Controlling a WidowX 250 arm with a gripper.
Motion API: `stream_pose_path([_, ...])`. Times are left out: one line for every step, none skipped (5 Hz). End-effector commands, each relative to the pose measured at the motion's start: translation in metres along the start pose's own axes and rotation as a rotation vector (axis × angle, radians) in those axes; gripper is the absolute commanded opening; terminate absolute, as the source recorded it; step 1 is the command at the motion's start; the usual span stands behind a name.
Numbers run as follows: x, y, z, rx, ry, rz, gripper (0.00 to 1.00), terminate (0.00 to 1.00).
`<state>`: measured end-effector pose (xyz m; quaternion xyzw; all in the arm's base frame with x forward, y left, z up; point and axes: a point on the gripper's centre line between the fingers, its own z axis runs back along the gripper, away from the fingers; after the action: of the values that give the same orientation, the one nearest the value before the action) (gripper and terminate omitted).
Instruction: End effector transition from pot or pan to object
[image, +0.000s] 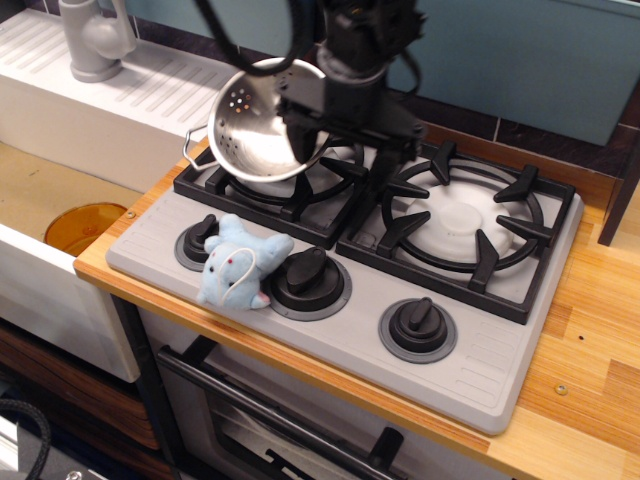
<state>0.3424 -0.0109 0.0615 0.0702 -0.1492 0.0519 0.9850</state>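
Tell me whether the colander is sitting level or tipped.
Tipped. The colander leans on the left burner grate, its open bowl facing the camera and its right rim against the tool.

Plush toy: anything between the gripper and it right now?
Nothing visible blocks the way. The gripper is at the colander's right rim over the rear-left burner; the plush toy lies exposed at the front, between two knobs.

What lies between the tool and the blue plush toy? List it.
In the only view, from the tool down to the plush toy: the colander's rim, then the left burner's black grate, then grey stove panel.
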Motion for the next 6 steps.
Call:
stream_pose_path([0.023, -0.011, 0.042, 0.025, -0.021, 0.035, 1.00, 0.00])
stream_pose_path([0.030, -0.014, 0.066, 0.046, 0.025, 0.050, 1.00, 0.00])
stream_pose_path([0.034, -0.006, 0.097, 0.070, 0.087, 0.038, 1.00, 0.00])
stream_pose_path([0.012, 0.014, 0.100, 0.079, 0.065, -0.004, 1.00, 0.00])
stream_pose_path([-0.010, 0.023, 0.094, 0.082, 0.060, -0.019, 1.00, 0.00])
stream_pose_path([-0.030, 0.025, 0.082, 0.057, 0.053, -0.025, 1.00, 0.00])
